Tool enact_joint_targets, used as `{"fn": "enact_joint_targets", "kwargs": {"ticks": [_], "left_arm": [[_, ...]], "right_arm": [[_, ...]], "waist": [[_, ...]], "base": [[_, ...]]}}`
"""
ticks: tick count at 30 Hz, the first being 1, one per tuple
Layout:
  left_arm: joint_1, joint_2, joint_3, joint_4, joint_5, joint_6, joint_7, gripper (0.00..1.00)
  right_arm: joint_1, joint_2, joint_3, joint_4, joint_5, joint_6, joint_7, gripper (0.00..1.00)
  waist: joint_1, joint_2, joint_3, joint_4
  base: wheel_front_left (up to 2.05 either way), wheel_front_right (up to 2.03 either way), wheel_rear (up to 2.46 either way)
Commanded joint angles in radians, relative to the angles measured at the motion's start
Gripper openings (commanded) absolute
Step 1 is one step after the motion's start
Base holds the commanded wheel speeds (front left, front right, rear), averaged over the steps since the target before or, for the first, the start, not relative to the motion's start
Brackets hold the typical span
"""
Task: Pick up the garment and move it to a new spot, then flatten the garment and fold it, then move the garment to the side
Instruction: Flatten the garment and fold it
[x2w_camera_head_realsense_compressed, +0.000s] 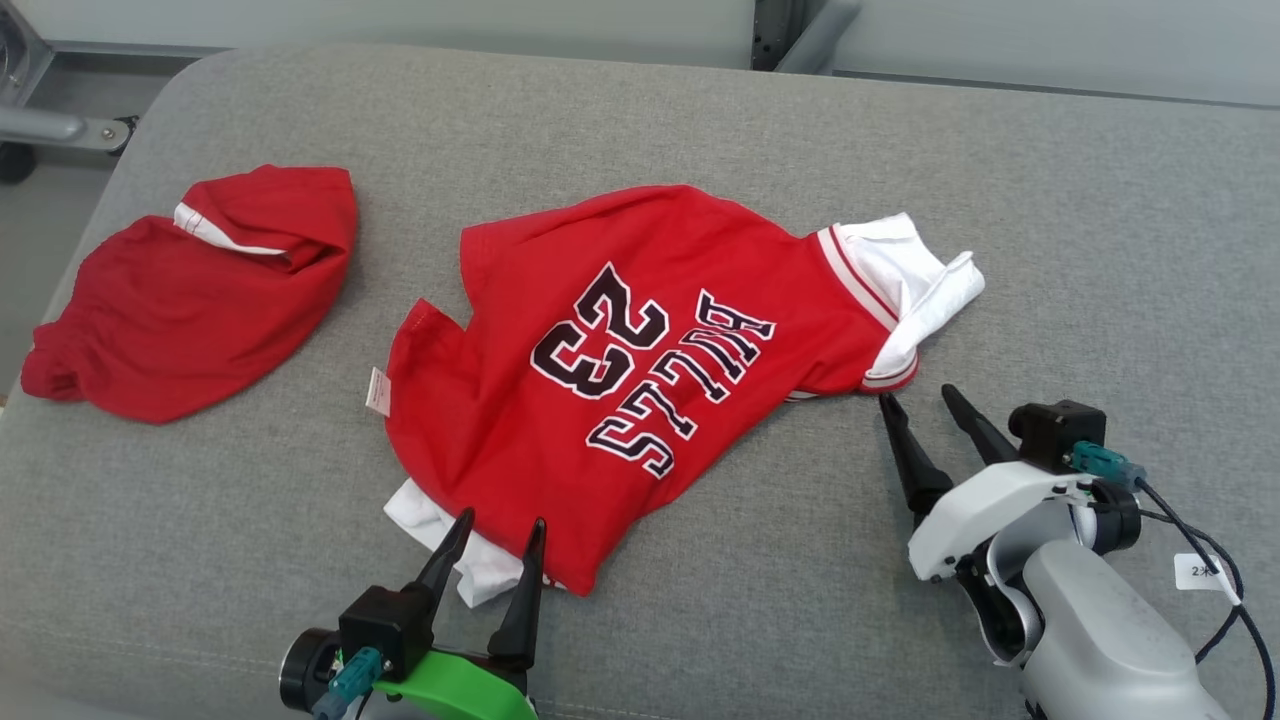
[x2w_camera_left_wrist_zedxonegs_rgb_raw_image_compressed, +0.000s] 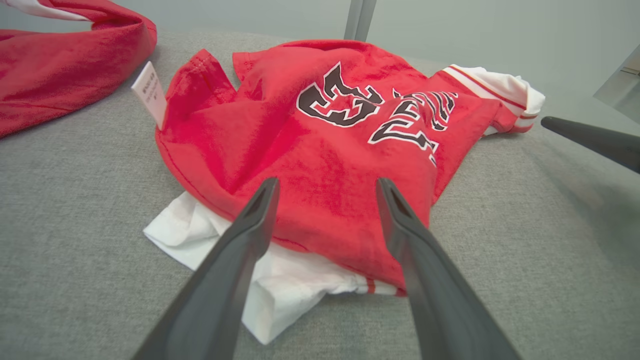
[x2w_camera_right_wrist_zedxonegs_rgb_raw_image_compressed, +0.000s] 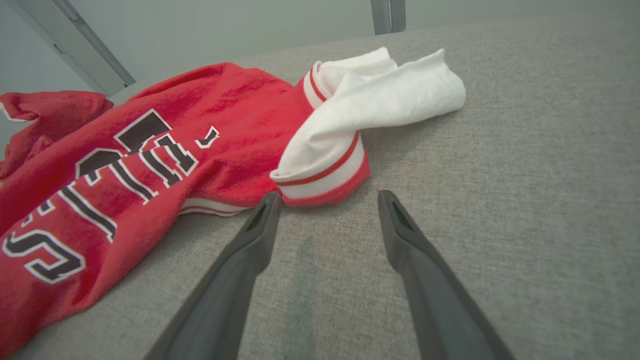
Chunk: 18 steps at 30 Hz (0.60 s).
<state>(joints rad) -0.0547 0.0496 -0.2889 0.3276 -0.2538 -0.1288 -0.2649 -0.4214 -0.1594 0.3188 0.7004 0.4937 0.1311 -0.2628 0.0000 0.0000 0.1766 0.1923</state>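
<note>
Red garment (x2w_camera_head_realsense_compressed: 520, 420) lies rumpled, left hand (x2w_camera_head_realsense_compressed: 504, 517) and right hand (x2w_camera_head_realsense_compressed: 916, 393) both released beside it; flattening, folding and moving aside seem left.

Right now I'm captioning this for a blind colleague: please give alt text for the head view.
A rumpled red-and-white jersey with the number 23 lies on a grey cushion. Both grippers are open: the left gripper at the jersey's near edge, the right gripper beside its striped cuff. Another red garment lies further left.
</note>
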Motion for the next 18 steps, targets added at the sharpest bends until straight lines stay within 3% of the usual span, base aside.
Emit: {"fn": "enact_joint_targets", "kwargs": {"ticks": [1, 9, 11, 13, 14, 18], "left_arm": [[-0.014, 0.002, 0.001, -0.004, 0.003, -0.002, 0.001, 1.0], [-0.026, 0.002, -0.009, -0.011, -0.005, -0.002, 0.001, 1.0], [-0.031, 0.002, -0.009, -0.012, -0.009, -0.002, 0.001, 1.0], [-0.035, 0.002, -0.009, -0.014, -0.009, -0.003, 0.001, 1.0], [-0.036, 0.002, -0.008, -0.015, -0.009, -0.003, 0.001, 1.0], [-0.036, 0.002, 0.0, -0.015, -0.008, -0.003, 0.001, 1.0]], "right_arm": [[-0.016, -0.001, -0.018, 0.011, -0.014, -0.001, -0.003, 1.0], [-0.076, 0.021, -0.098, 0.089, -0.041, -0.001, -0.003, 1.0], [-0.084, 0.029, -0.102, 0.094, -0.039, -0.001, -0.003, 0.78], [-0.092, 0.03, -0.094, 0.093, -0.032, -0.001, -0.003, 0.15], [-0.094, 0.028, -0.09, 0.088, -0.029, -0.001, -0.003, 0.0], [-0.106, 0.009, -0.093, 0.062, -0.011, -0.001, -0.002, 0.0]], "waist": [[0.0, 0.0, 0.019, 0.021], [0.0, 0.0, 0.064, 0.079], [0.0, 0.0, 0.074, 0.087], [0.0, 0.0, 0.08, 0.091], [0.0, 0.0, 0.082, 0.092], [0.0, 0.0, 0.088, 0.085]], "base": [[0.0, 0.0, 0.0], [0.0, 0.0, 0.0], [0.0, 0.0, 0.0], [0.0, 0.0, 0.0], [0.0, 0.0, 0.0], [0.0, 0.0, 0.0]]}}
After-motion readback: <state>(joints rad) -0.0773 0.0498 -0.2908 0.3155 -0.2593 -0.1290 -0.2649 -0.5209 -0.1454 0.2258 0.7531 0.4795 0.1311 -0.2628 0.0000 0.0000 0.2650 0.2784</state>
